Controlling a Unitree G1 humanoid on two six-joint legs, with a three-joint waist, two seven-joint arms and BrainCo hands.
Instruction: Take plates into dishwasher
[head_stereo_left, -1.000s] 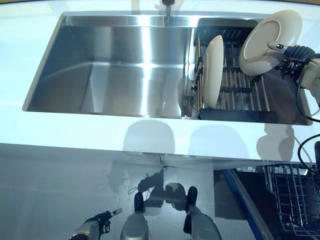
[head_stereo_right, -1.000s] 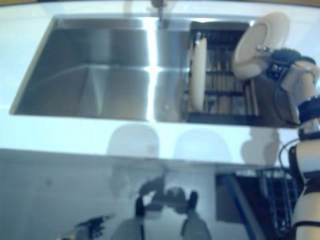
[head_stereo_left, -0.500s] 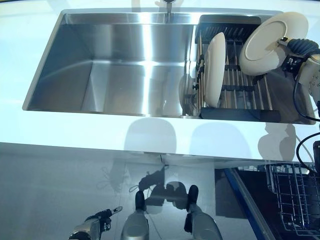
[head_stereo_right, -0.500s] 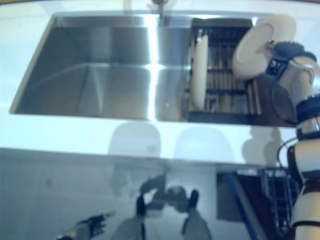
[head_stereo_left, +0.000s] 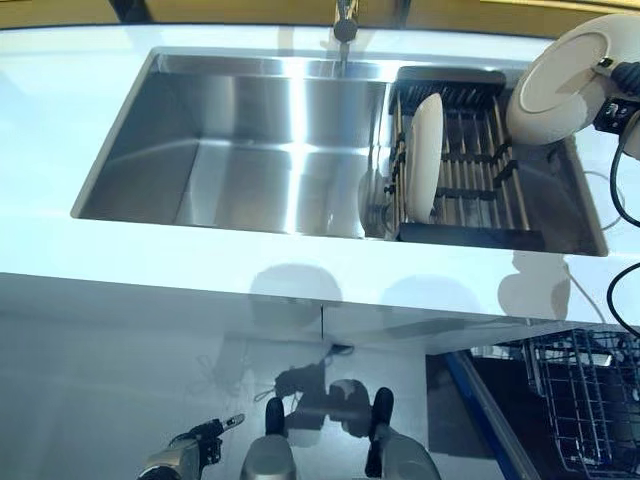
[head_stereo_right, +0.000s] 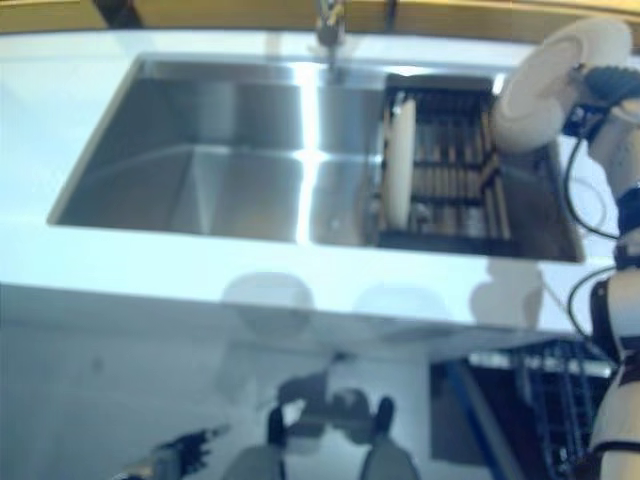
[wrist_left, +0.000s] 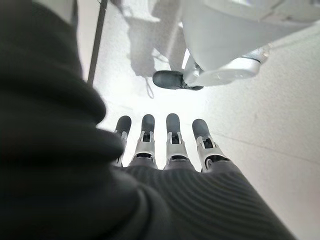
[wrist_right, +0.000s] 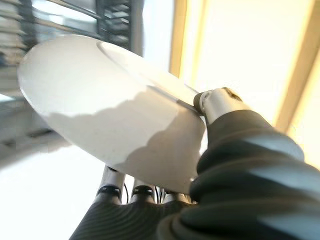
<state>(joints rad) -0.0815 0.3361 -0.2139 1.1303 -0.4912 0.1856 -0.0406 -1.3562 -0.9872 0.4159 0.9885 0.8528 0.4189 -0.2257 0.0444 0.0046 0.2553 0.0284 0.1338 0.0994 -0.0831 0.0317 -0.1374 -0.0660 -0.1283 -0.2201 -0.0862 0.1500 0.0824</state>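
My right hand (head_stereo_left: 618, 98) pinches a cream plate (head_stereo_left: 566, 78) by its rim and holds it tilted in the air above the right end of the dish rack (head_stereo_left: 470, 165). The right wrist view shows the thumb (wrist_right: 215, 102) on the plate's (wrist_right: 100, 105) face and the fingers under it. A second cream plate (head_stereo_left: 422, 155) stands on edge in the rack at the sink's (head_stereo_left: 250, 140) right side. My left hand (head_stereo_left: 190, 455) hangs low by the floor, fingers (wrist_left: 172, 137) straight and empty. The dishwasher's wire basket (head_stereo_left: 585, 400) shows at the lower right.
A tap (head_stereo_left: 345, 25) stands behind the sink. The white counter (head_stereo_left: 200, 275) runs along the sink's front. The dishwasher door (head_stereo_left: 480, 400) with a blue edge is open below the counter at the right.
My right hand has lifted the plate up and to the right, away from the rack. The camera has shifted, so the sink sits lower in view.
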